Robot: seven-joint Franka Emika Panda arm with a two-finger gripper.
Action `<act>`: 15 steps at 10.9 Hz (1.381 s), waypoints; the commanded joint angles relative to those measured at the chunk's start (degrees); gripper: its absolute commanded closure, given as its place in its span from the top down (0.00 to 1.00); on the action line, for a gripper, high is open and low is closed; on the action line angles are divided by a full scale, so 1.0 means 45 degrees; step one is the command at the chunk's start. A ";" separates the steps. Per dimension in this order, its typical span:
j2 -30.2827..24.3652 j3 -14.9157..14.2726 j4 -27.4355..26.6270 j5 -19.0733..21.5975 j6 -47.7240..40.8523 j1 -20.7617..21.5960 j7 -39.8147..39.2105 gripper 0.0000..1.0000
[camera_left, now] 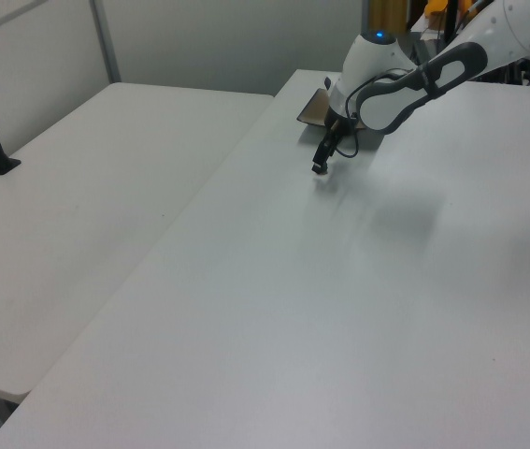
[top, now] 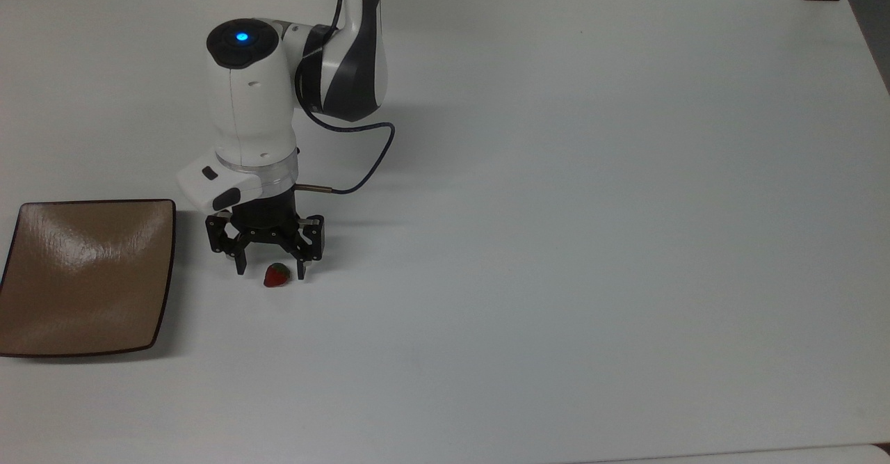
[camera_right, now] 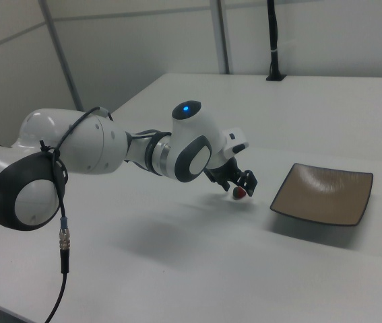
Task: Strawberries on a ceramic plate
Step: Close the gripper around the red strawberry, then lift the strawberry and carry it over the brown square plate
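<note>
While the white worktop (top: 556,241) carries everything, the arm (top: 254,113) reaches down near its left edge in the top view, wrist tilted. Ceramic plate (top: 83,276) sits at that edge. Gripper (top: 271,269) is spread wide, fingers straddling the strawberry (top: 277,275), not visibly touching it.
</note>
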 commanded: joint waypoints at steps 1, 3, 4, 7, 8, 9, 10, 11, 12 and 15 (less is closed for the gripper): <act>0.0142 -0.0025 0.0160 -0.0516 0.0242 0.0039 -0.0246 0.57; 0.0142 -0.0025 0.0160 -0.0792 0.0242 0.0020 -0.0266 0.29; 0.0142 -0.0025 0.0160 -0.0792 0.0242 0.0039 -0.0266 0.17; 0.0123 -0.0025 0.0160 -0.0792 0.0242 0.0039 -0.0305 0.01; 0.0065 -0.0025 0.0160 -0.0792 0.0223 0.0039 -0.0305 0.00; 0.0006 -0.0025 0.0160 -0.0792 0.0203 0.0058 -0.0286 0.00; -0.0072 -0.0025 0.0160 -0.0792 0.0145 0.0059 -0.0266 0.00; -0.0421 -0.0025 0.0160 -0.0754 0.0048 0.0078 -0.0247 0.00; -0.0772 -0.0025 0.0102 -0.0695 -0.0205 0.0078 -0.0227 0.00; -0.1400 0.0034 0.0958 -0.0480 -0.2427 -0.0078 -0.0227 0.00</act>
